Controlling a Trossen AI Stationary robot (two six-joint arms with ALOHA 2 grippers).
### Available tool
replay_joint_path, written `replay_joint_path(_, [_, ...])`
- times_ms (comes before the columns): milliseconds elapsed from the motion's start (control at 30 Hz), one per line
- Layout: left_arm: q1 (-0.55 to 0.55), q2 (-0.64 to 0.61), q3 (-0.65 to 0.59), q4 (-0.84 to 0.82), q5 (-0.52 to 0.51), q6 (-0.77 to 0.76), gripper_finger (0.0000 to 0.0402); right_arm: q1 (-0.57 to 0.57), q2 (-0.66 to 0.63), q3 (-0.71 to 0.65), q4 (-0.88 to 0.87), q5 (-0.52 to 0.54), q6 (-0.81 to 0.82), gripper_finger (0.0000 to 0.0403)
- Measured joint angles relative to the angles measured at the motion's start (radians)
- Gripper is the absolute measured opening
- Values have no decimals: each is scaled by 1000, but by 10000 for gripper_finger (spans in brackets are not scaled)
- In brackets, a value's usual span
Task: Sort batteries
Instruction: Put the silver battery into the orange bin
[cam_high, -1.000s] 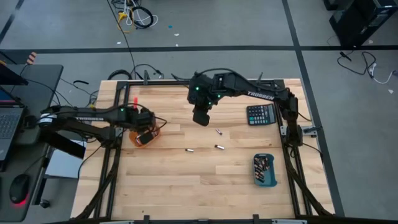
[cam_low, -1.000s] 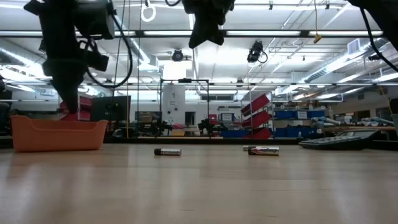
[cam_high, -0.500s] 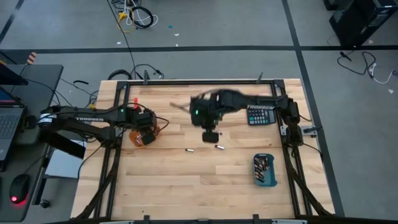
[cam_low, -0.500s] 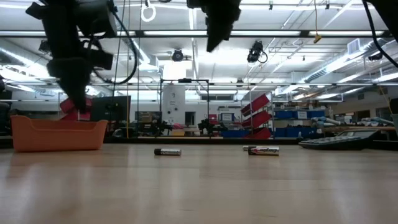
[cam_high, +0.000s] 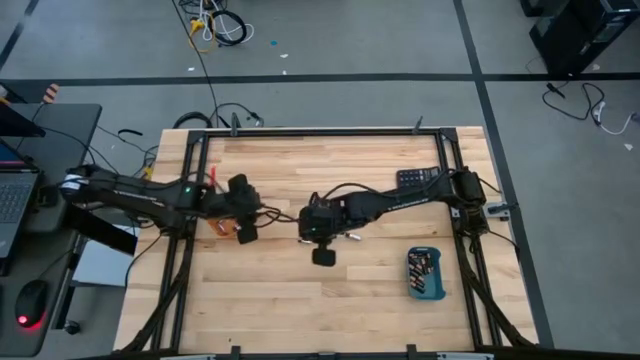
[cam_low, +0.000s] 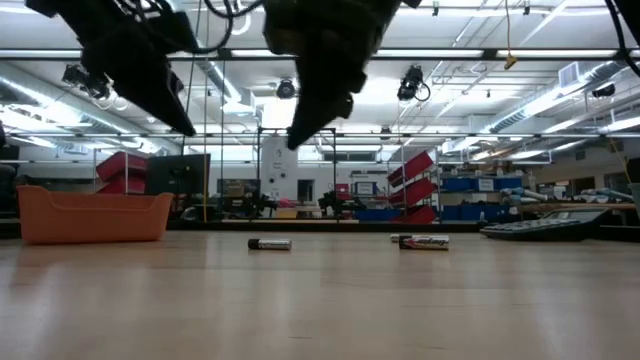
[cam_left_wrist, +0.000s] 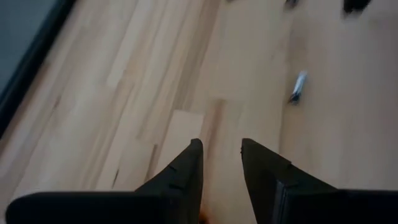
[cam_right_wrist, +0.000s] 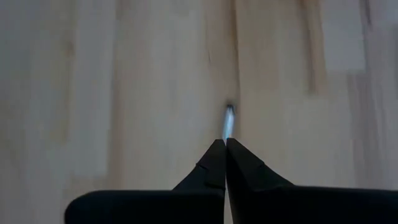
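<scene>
Right tool (cam_high: 324, 256), closed and empty, dropped from calculator-side over desk centre; battery (cam_right_wrist: 227, 121) just ahead. Left tool (cam_left_wrist: 221, 163) gaping, left orange tray.

The right claw (cam_high: 324, 257), pinched closed, now sits low at mid-counter, well forward of before; the left claw (cam_high: 245, 236) is off the orange tray (cam_low: 92, 216), parted.

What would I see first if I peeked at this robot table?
You'd spot two dark arms meeting over the middle of the wooden table: the left gripper open beside the orange tray, the right gripper shut, above a loose battery. Next, the blue tray of batteries near the right edge, then the black calculator farther back.
</scene>
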Motion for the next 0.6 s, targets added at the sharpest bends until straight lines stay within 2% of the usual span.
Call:
replay_joint_path(200, [-187, -93, 0, 0, -115, -84, 102, 23, -1, -18, 208, 0, 35, 1])
replay_joint_path(400, [-356, -117, 0, 4, -237, -160, 95, 24, -1, -18, 387, 0, 28, 1])
replay_joint_path(533, [-467, -115, 0, 1, -305, -237, 94, 24, -1, -17, 338, 8, 43, 6])
replay_joint_path(600, [-519, -116, 0, 0, -343, -279, 94, 28, -1, -17, 272, 57, 41, 15])
